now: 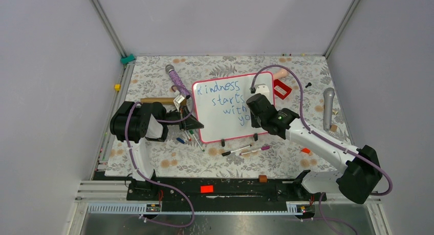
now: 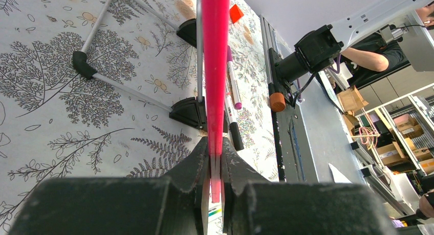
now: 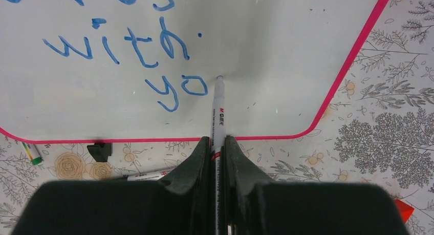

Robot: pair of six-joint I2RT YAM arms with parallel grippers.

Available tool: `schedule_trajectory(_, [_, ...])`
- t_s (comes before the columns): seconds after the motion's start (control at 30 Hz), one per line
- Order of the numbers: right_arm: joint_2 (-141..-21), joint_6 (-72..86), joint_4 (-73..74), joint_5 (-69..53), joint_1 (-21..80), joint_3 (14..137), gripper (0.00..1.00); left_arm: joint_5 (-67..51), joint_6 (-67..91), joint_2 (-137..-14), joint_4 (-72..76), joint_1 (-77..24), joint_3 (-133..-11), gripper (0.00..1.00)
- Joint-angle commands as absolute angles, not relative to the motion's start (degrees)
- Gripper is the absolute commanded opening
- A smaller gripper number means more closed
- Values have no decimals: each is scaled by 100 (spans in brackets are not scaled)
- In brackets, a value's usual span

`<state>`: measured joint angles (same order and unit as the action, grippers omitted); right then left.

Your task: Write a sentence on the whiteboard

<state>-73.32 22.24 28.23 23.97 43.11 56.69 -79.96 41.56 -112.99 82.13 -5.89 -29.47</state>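
**Right gripper** (image 3: pixel 217 143): the two black fingers are pressed together on a slim white marker (image 3: pixel 219 109) with red print, which runs straight ahead from between them. Its tip meets the glossy white, rounded-corner whiteboard (image 3: pixel 286 50) with a thin pink-red rim, just right of the blue letters "yo". The word "with" lies farther ahead and to the left. A black clip foot (image 3: pixel 100 151) sits at the near rim, left of the fingers.

**Left gripper** (image 2: pixel 216 150): the fingers are clamped tight on the board's rim, seen edge-on and extending away from them. Right of the rim, beyond the fingertips, a black-capped pen (image 2: pixel 235 135) and a purple-capped pen (image 2: pixel 234 86) lie on the floral tablecloth (image 2: pixel 51 91).
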Motion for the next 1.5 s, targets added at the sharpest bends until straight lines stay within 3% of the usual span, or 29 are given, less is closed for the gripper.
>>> schedule_trajectory(0.0, [-7295,2409,2506,2283,4239,5484,0,-8131,3955,-11346,8455,-602,-2932,0])
schedule_trajectory(1.47, [-7477,2185,2694,2728,4058,5938,0,-8141,3946,-11342,8455,-598,-2927,0])
